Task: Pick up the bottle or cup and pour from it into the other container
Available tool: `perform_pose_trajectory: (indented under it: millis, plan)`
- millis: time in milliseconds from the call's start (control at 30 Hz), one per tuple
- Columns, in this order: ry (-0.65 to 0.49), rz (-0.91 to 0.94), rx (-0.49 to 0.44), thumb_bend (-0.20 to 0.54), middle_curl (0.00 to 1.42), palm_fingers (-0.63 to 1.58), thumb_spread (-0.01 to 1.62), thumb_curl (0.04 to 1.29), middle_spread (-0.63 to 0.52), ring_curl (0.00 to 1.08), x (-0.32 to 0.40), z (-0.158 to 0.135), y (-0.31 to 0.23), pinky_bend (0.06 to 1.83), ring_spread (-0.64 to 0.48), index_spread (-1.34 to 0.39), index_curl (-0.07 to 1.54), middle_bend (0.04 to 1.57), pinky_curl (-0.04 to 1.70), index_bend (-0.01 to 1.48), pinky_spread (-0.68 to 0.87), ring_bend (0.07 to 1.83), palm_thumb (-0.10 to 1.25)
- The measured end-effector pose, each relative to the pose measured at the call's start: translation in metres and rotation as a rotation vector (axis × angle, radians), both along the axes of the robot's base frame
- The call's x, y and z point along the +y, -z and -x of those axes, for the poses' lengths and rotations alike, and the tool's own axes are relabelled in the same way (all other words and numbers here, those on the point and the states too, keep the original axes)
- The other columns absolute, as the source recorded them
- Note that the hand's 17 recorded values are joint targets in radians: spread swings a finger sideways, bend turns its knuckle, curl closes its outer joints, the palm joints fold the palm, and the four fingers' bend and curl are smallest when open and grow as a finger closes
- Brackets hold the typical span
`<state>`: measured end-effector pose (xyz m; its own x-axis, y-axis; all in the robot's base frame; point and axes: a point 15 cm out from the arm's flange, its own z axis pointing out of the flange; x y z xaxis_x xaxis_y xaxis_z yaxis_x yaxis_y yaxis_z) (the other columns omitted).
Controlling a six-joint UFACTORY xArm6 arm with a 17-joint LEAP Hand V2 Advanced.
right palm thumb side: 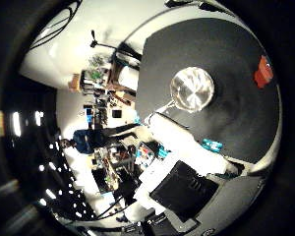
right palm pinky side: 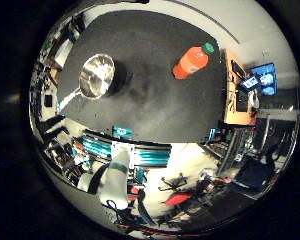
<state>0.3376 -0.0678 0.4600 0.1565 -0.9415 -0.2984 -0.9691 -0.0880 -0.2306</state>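
An orange bottle (right palm pinky side: 191,61) with a green cap stands upright on a dark table (right palm pinky side: 150,100). A shiny metal cup (right palm pinky side: 97,75) with a short handle stands upright on the same table, away from the bottle. In the right thumb side palm view the cup (right palm thumb side: 192,88) sits mid-table and the bottle (right palm thumb side: 263,71) shows at the table's edge. My hand (right palm thumb side: 182,172) is high above the table and away from both things. Its white fingers (right palm thumb side: 177,136) look relaxed and hold nothing.
A wooden desk (right palm pinky side: 237,95) with a lit screen (right palm pinky side: 262,78) stands beside the table. Chairs and red-and-black gear (right palm pinky side: 180,195) stand on the floor around it. Shelves with clutter (right palm thumb side: 103,74) are on another side.
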Motion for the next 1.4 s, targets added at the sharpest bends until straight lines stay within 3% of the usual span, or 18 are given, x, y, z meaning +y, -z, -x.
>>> perform_pose_trajectory:
  millis: [500,967,1400]
  plan:
    - [0.201,-0.201,-0.25,-0.029,0.38,0.28,1.01,0.28,0.0,0.2,-0.122,-0.03,-0.03,0.82,0.06,-0.24,0.27,0.29,0.0,0.15,0.42,0.56,0.38]
    - [0.291,-0.447,-0.305,-0.026,0.37,0.17,0.99,0.3,0.06,0.19,-0.23,-0.056,0.049,0.83,0.13,-0.2,0.29,0.32,-0.01,0.17,0.41,0.54,0.38]
    - [0.308,-0.609,-0.346,-0.028,0.36,0.17,1.0,0.3,0.08,0.2,-0.264,-0.073,0.117,0.77,0.14,-0.18,0.29,0.32,0.0,0.16,0.4,0.52,0.4]
